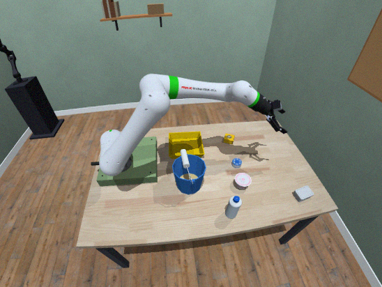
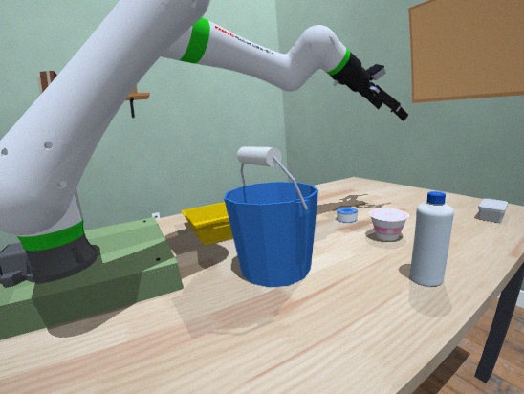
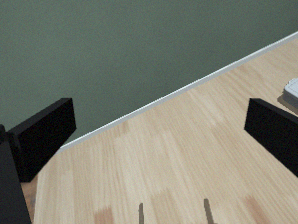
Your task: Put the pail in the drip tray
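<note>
A blue pail (image 1: pixel 189 178) (image 2: pixel 272 236) stands upright on the table, its wire handle raised with a white grip (image 1: pixel 184 157) (image 2: pixel 258 156) on top. A yellow drip tray (image 1: pixel 185 143) (image 2: pixel 208 221) lies just behind the pail, empty. My gripper (image 1: pixel 279 126) (image 2: pixel 392 105) (image 3: pixel 160 114) is open and empty. It hangs high over the far right part of the table, well away from the pail and the tray. The wrist view shows only table, the wall, my two fingers and the edge of the grey box.
On the table to the right of the pail are a small blue-white tin (image 1: pixel 236 162) (image 2: pixel 347 214), a pink cup (image 1: pixel 242 180) (image 2: pixel 388 223), a white bottle with a blue cap (image 1: pixel 233 207) (image 2: pixel 431 240), a grey box (image 1: pixel 304 193) (image 2: pixel 492 210) (image 3: pixel 292 90) and a yellow block (image 1: pixel 228 138). My green base (image 1: pixel 144 160) stands left.
</note>
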Controlling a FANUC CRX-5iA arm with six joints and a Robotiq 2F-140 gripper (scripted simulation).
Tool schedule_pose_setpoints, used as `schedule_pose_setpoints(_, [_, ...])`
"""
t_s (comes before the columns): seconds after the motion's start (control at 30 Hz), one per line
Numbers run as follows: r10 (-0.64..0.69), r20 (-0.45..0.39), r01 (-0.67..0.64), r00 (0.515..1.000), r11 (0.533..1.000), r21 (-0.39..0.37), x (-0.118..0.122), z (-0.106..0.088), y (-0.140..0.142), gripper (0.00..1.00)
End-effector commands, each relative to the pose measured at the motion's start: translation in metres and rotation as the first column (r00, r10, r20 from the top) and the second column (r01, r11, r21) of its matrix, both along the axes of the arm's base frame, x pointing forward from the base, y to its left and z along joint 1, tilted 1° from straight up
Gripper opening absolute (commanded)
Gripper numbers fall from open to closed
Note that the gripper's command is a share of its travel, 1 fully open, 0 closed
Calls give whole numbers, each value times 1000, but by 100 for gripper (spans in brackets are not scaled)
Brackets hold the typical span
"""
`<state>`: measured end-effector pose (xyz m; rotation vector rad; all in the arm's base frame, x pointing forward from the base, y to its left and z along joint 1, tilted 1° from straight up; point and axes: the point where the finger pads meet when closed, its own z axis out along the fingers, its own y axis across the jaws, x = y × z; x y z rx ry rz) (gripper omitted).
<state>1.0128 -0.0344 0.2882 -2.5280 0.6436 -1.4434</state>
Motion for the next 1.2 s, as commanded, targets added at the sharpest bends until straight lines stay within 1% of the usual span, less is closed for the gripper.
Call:
schedule_pose_setpoints(0.0, [0, 3, 0, 1000, 1000, 0, 0, 3, 0, 100])
schedule_pose_setpoints(0.53, [0, 3, 0, 1000, 1000, 0, 0, 3, 0, 100])
schedule_pose_setpoints(0.6, [-7, -2, 7, 1000, 1000, 4, -3, 3, -3, 100])
schedule_pose_setpoints(0.63, [-23, -13, 23, 1000, 1000, 12, -8, 3, -10, 100])
schedule_pose_setpoints(0.7, [-79, -57, 82, 995, 996, 42, -31, 2, -32, 100])
schedule_pose_setpoints(0.77, [-98, -72, 102, 993, 993, 52, -40, 1, -40, 100])
schedule_pose_setpoints(1.03, [-197, -161, 214, 967, 971, 102, -89, -2, -77, 100])
schedule_pose_setpoints(1.1, [-197, -161, 214, 967, 971, 102, -89, -2, -77, 100])
schedule_pose_setpoints(1.13, [-229, -195, 255, 954, 960, 118, -109, -3, -89, 100])
schedule_pose_setpoints(1.17, [-237, -204, 265, 950, 957, 122, -114, -4, -92, 100])
